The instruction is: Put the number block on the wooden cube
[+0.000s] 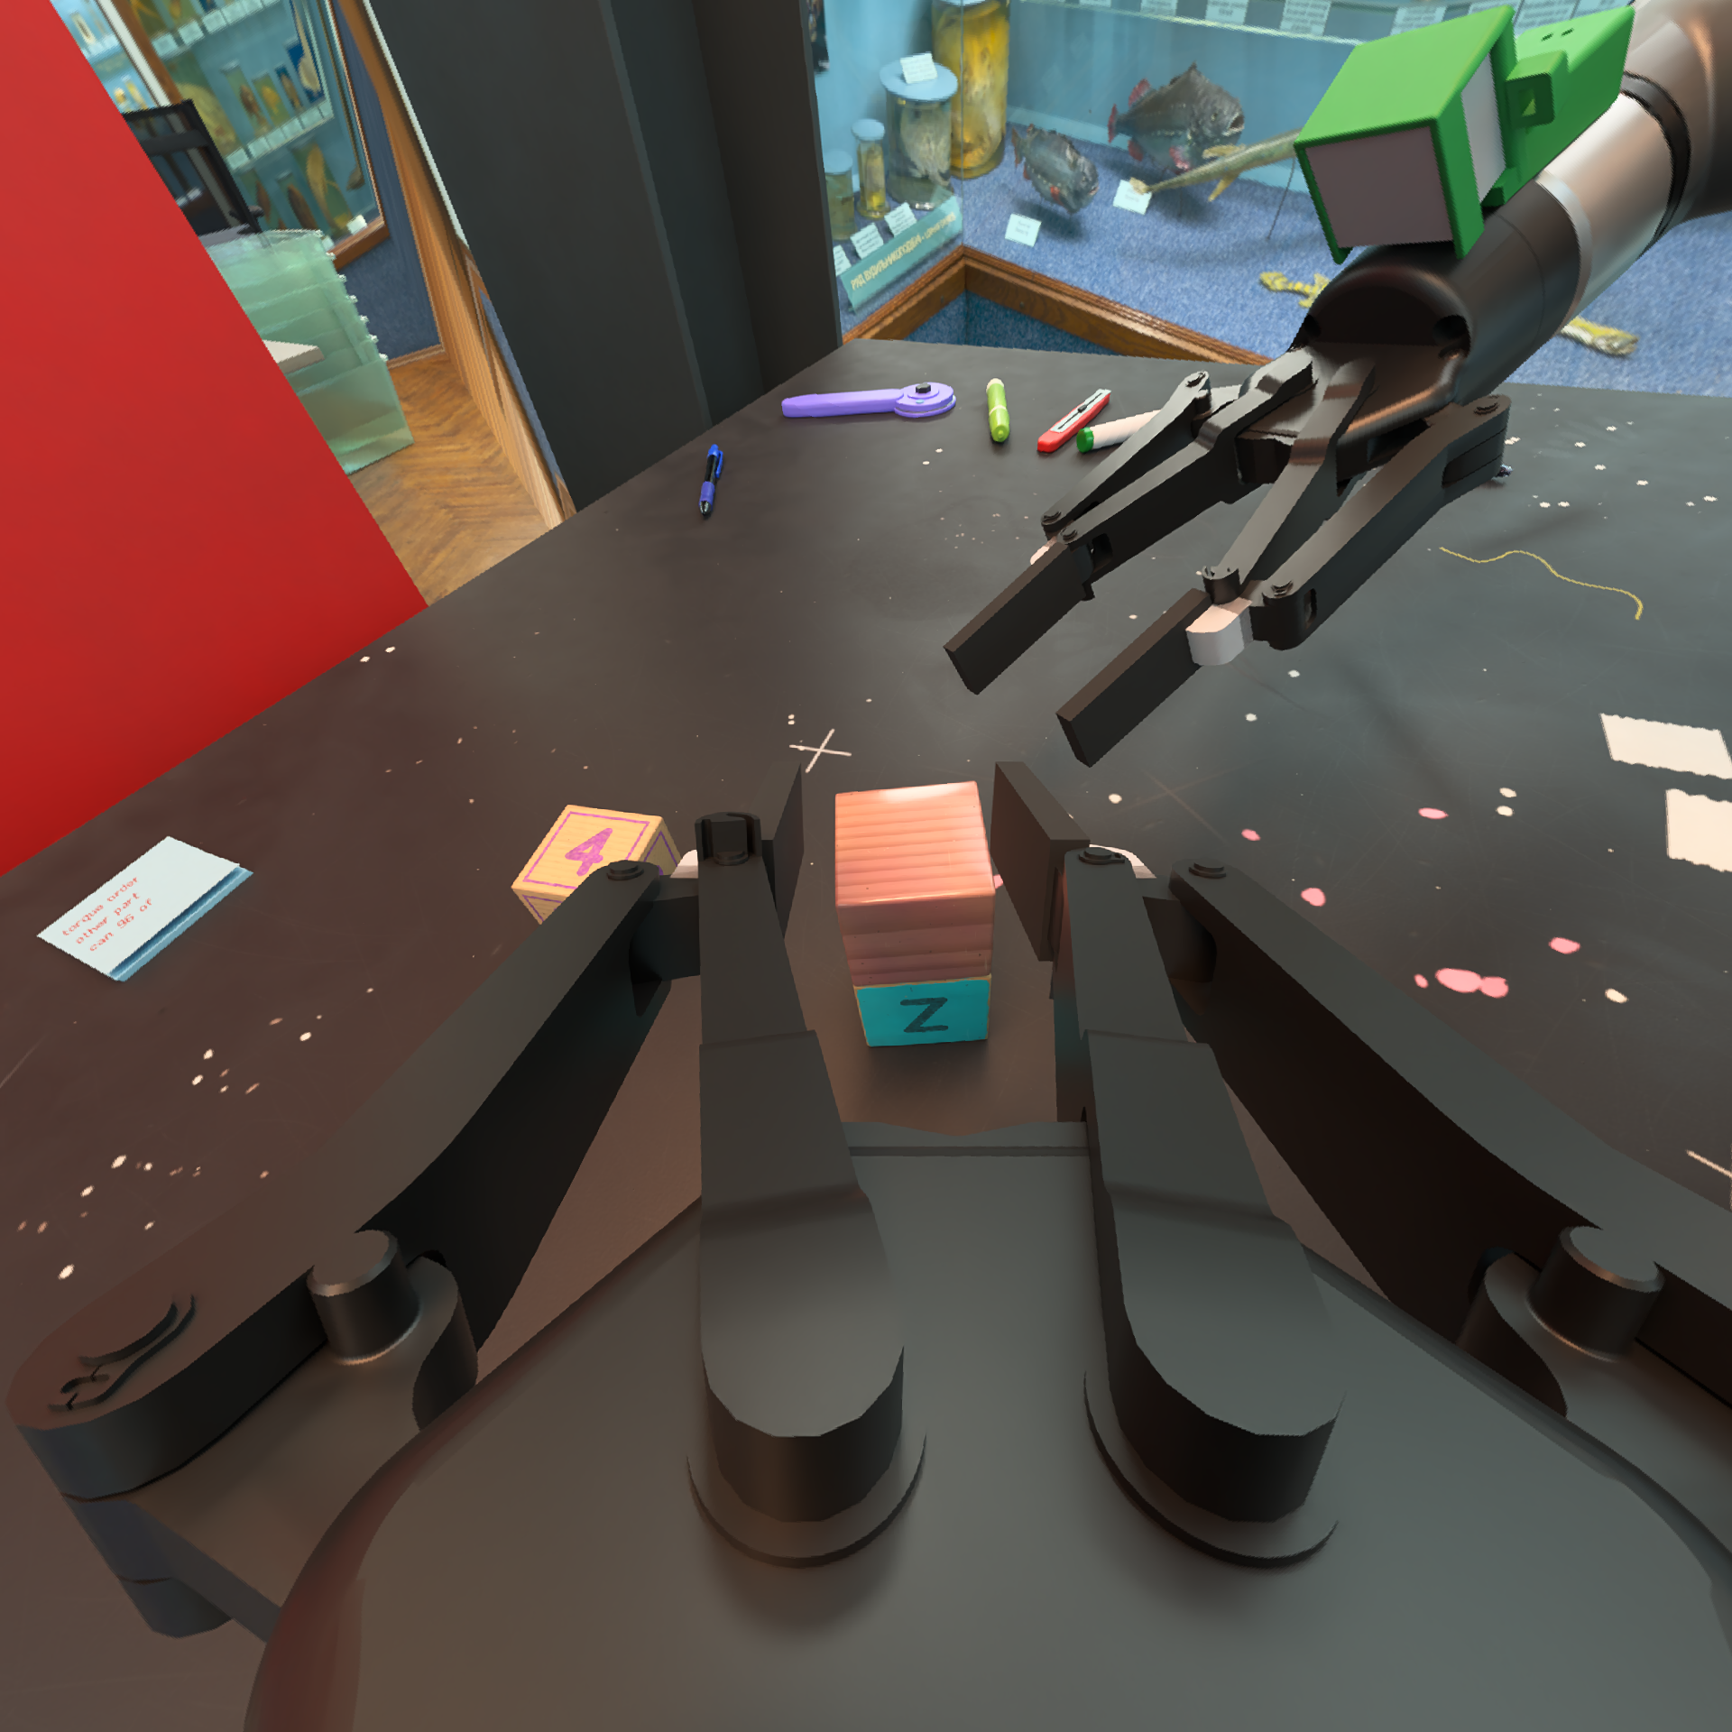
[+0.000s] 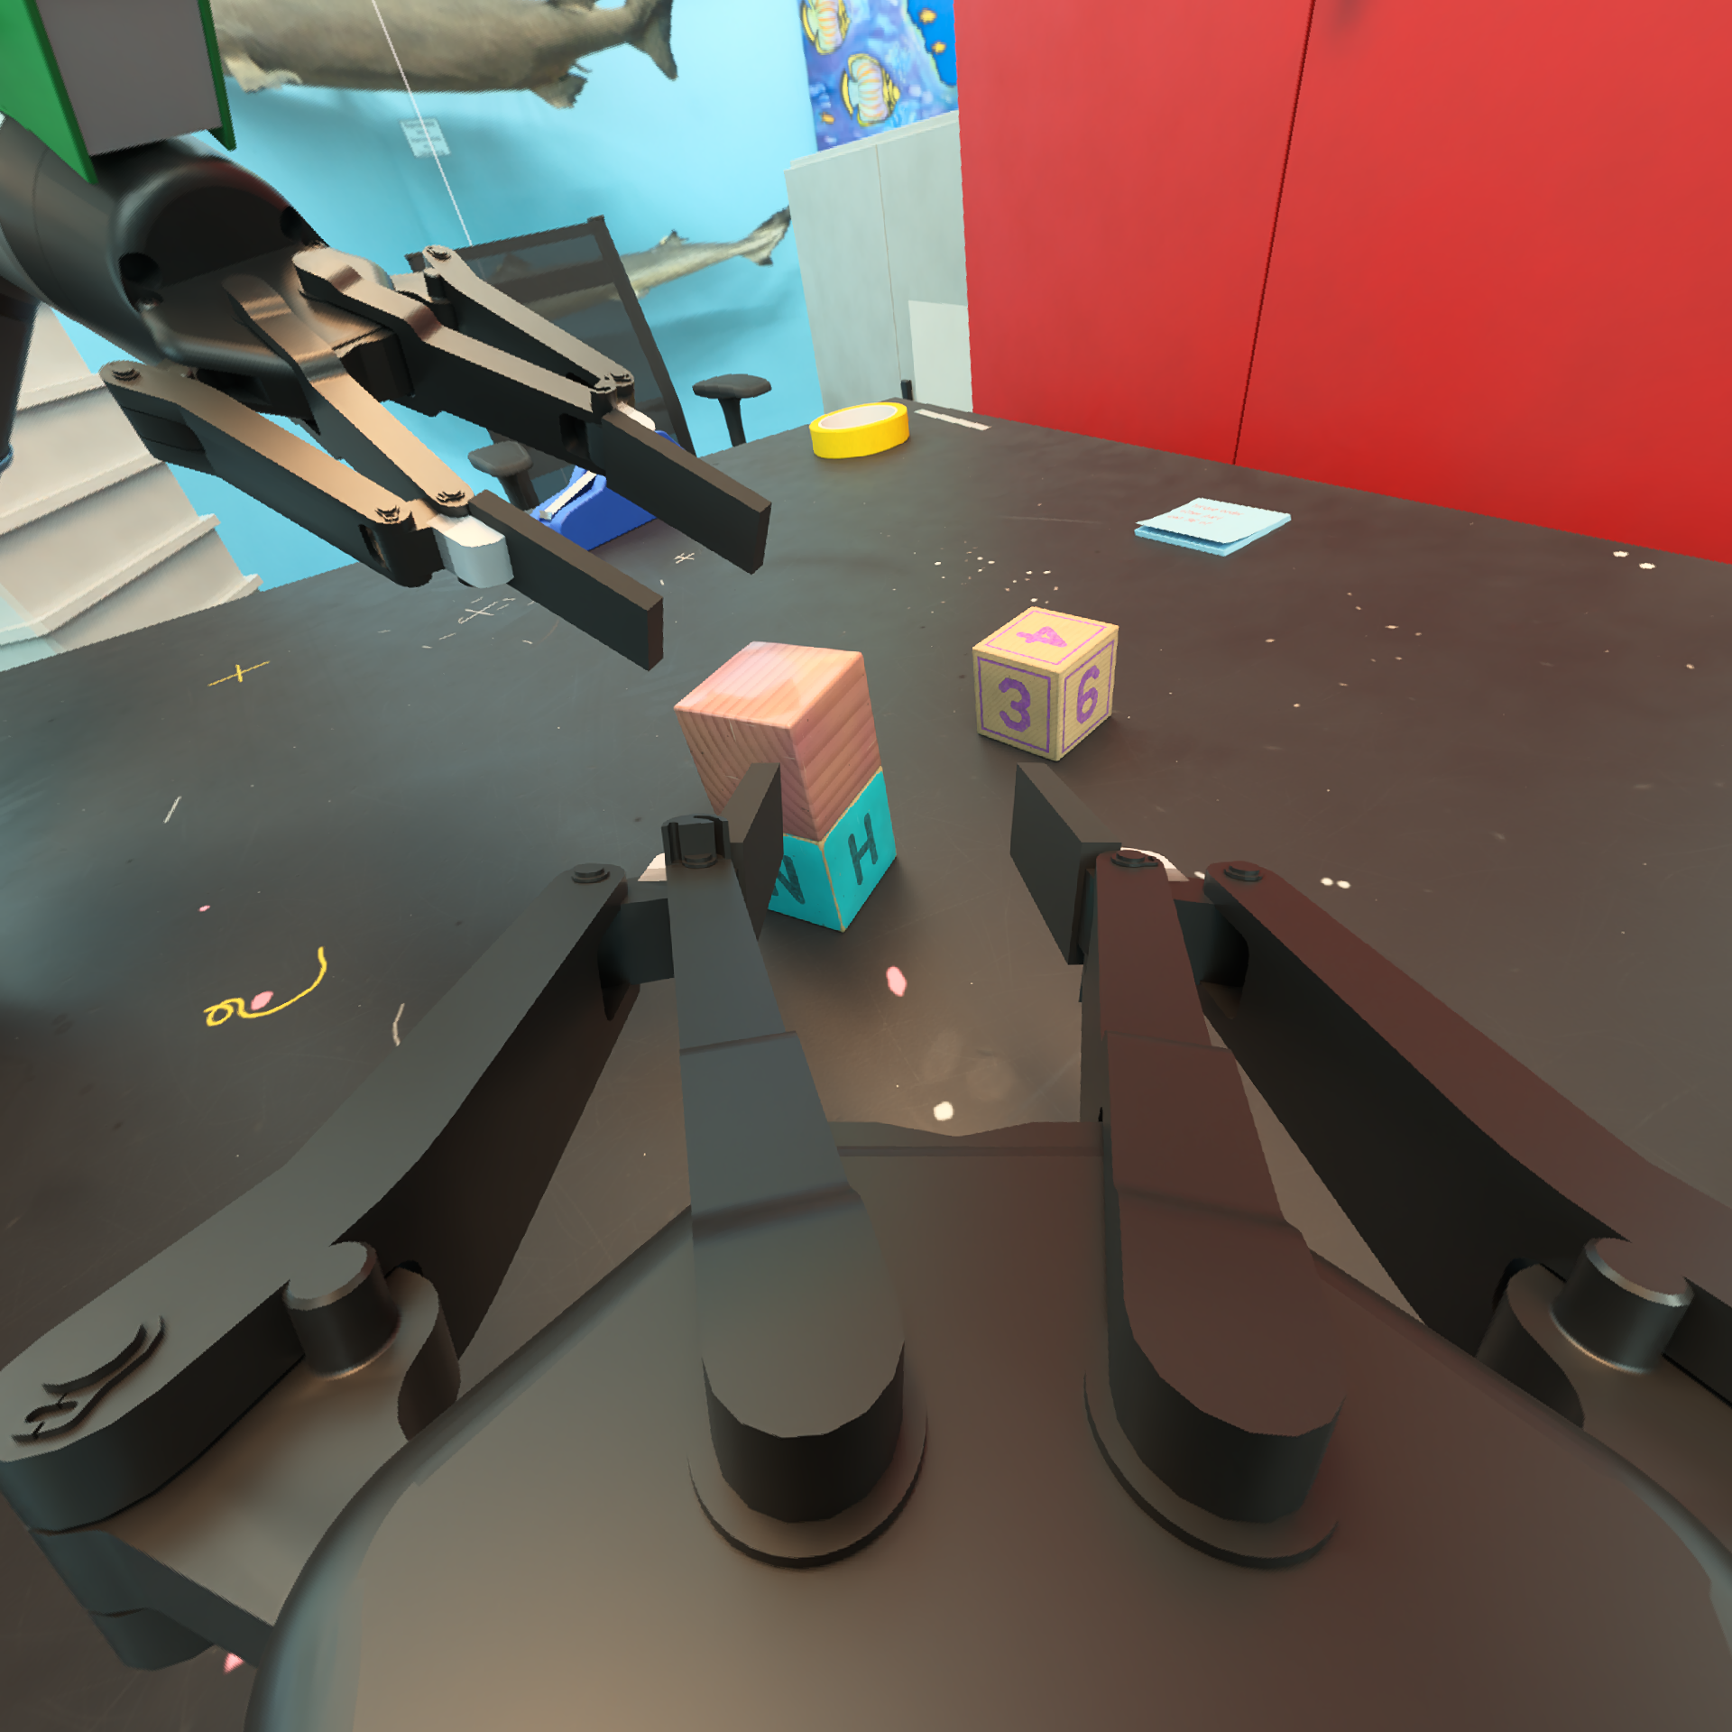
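A pinkish wooden cube [image 1: 911,867] stands on a teal letter block [image 1: 923,1014] on the dark table. The number block [image 1: 589,855], pale wood with purple digits, sits on the table to the stack's left, apart from it and partly behind my left finger. My left gripper [image 1: 904,815] is open and empty, in the air short of the stack, which shows between its fingers. My right gripper [image 2: 900,829] is open and empty, near the stack [image 2: 787,722]; the number block [image 2: 1045,684] lies beyond and to the right. Each view also shows the other gripper, the right [image 1: 1031,703] and the left [image 2: 698,581].
A purple tool [image 1: 867,403], green marker [image 1: 997,410], red cutter [image 1: 1073,420] and blue pen [image 1: 710,478] lie at the far table edge. A blue notepad [image 2: 1211,525], yellow tape roll [image 2: 858,429] and blue dispenser [image 2: 586,511] lie toward the red wall [image 2: 1359,234].
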### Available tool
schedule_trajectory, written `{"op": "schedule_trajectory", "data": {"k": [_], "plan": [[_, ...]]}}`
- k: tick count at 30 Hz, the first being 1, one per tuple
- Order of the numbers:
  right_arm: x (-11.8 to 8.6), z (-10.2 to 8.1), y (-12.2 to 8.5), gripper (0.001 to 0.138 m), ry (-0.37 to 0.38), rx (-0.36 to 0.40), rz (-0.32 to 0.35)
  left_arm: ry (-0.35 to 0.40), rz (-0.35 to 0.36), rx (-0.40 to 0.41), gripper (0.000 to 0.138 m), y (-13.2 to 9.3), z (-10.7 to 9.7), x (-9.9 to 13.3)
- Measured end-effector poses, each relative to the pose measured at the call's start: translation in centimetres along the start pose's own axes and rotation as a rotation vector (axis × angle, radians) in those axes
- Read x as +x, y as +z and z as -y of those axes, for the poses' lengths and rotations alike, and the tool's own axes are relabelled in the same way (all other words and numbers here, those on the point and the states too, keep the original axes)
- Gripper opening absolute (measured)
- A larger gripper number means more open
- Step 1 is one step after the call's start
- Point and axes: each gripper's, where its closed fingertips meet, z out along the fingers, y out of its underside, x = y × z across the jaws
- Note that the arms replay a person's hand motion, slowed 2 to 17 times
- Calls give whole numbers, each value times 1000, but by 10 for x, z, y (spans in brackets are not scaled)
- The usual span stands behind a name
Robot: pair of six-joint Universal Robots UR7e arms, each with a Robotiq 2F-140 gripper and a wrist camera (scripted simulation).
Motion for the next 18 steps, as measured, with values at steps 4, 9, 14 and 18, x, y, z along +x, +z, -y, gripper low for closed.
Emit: {"op": "schedule_trajectory", "data": {"k": [4, 9, 14, 18], "plan": [[0, 0, 0, 66, 1, -1, 0, 4, 8, -1, 54, 0, 0, 0], [1, -1, -1, 66, 3, -3, -2, 10, 12, -6, 54, 1, -1, 0], [1, -1, 0, 66, 6, -4, -2, 13, 14, -13, 54, 2, -3, 0], [1, -2, 0, 66, 9, -7, -1, 13, 13, -19, 54, 4, -5, 0]]}}
